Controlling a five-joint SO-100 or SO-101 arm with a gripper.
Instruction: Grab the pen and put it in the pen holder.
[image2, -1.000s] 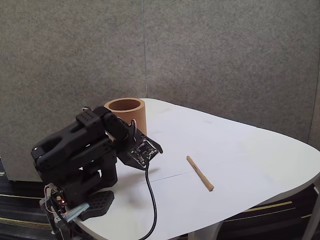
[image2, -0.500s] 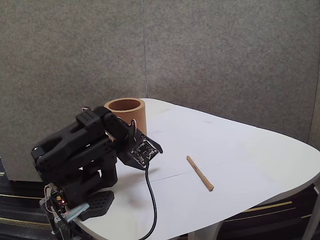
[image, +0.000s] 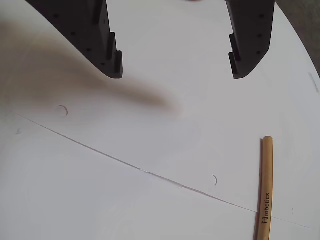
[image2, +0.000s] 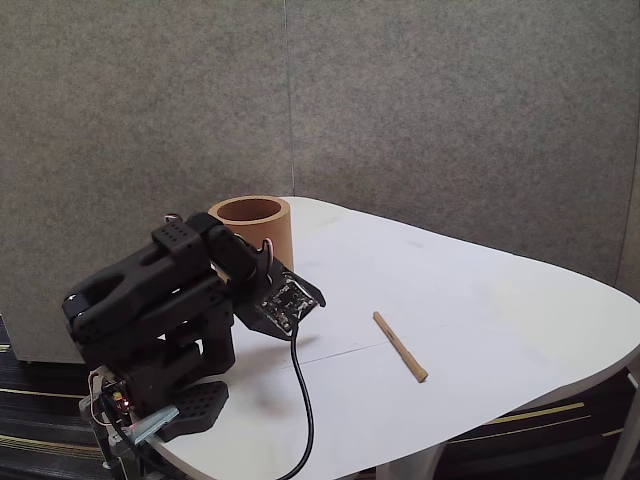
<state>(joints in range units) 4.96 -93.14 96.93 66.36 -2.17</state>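
Note:
The pen (image2: 400, 346) is a thin tan stick lying flat on the white table, right of the folded black arm (image2: 160, 310). In the wrist view the pen (image: 266, 190) lies at the lower right with small printed lettering on it. My gripper (image: 176, 67) hangs above the table, open, with nothing between its two black fingers (image: 107, 55). The pen lies below and right of the fingers in that view, well apart from them. The pen holder (image2: 252, 226), a brown cylindrical cup, stands upright at the table's back left, just behind the arm.
A black cable (image2: 303, 400) runs from the wrist down across the table's front edge. The white table (image2: 480, 300) is rounded and ends close on the right and front. Grey wall panels (image2: 420, 110) stand behind it.

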